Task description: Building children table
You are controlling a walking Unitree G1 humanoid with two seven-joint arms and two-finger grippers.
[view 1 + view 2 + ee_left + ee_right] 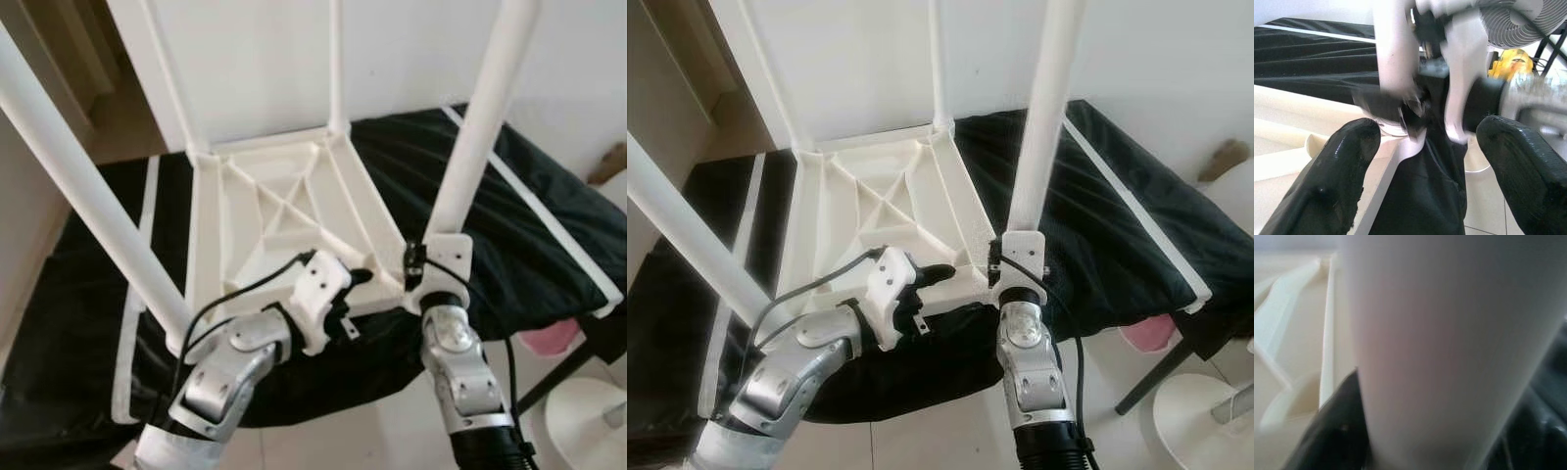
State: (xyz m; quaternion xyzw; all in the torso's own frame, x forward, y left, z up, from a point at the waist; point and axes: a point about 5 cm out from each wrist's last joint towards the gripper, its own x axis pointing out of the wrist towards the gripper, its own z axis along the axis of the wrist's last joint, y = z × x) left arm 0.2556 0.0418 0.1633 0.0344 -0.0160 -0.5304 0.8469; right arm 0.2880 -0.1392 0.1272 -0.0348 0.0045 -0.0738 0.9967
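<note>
A white children's table (284, 211) lies upside down on a black cloth (529, 225), its legs pointing up. My right gripper (431, 259) is shut around the base of the near-right leg (480, 127), at the table's near-right corner. The right wrist view is close up on that leg (1449, 333), with a black finger (1334, 435) on each side. My left gripper (358, 279) sits at the table's near edge, just left of that corner. Its fingers (1327, 186) stand wide apart and open, with nothing between them. The near-left leg (78, 176) rises at the left.
Two thin far legs (335, 59) stand against the white wall. On the floor at the right are a pink object (549, 341) and a white round base (588, 416). A fan (1518, 22) and a yellow object (1511, 66) appear in the left wrist view.
</note>
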